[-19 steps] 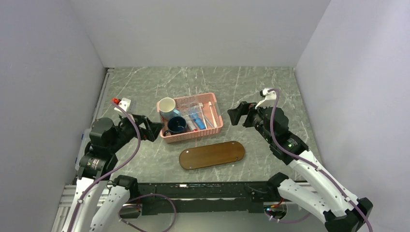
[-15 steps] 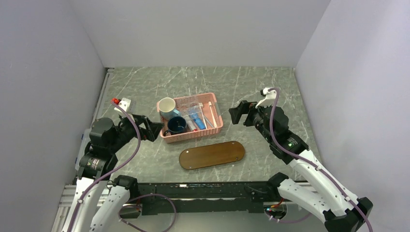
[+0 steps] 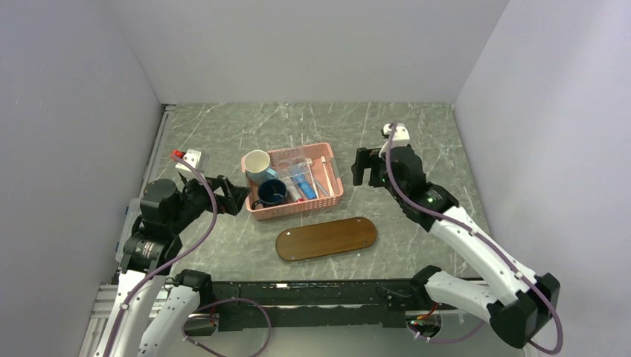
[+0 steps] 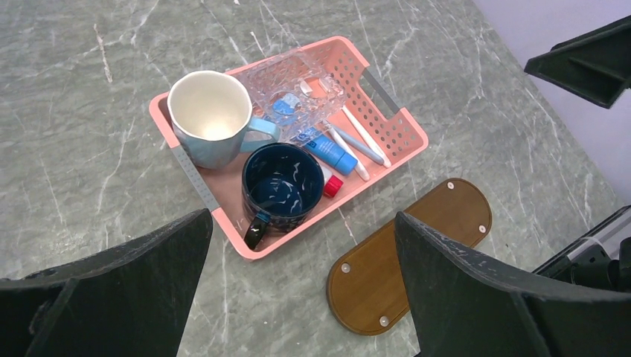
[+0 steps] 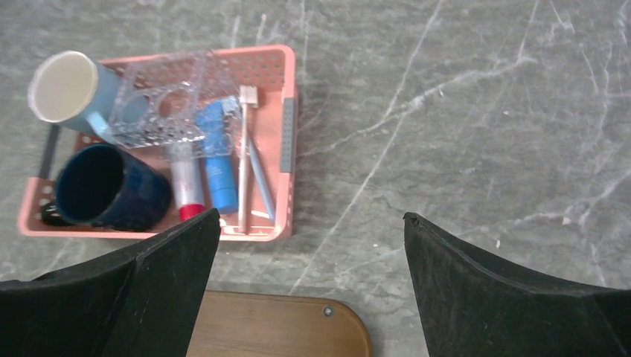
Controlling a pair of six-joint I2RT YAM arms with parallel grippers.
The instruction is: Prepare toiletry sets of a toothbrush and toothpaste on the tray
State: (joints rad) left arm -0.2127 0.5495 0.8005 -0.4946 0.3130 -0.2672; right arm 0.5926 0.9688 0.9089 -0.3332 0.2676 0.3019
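Observation:
The dark-brown oval tray lies bare on the table in front of the pink basket. It also shows in the left wrist view and the right wrist view. White toothbrushes and a blue toothpaste tube lie in the right part of the basket; they also show in the left wrist view, toothbrushes and tube. My left gripper is open and empty, left of the basket. My right gripper is open and empty, just right of the basket.
The basket also holds a pale blue mug, a dark blue mug, a clear square dish and a red-capped white tube. Grey walls enclose the marble table on three sides.
My right arm has swung its wrist back and a little left, bringing the gripper closer to the basket's right side. The left arm has not moved.

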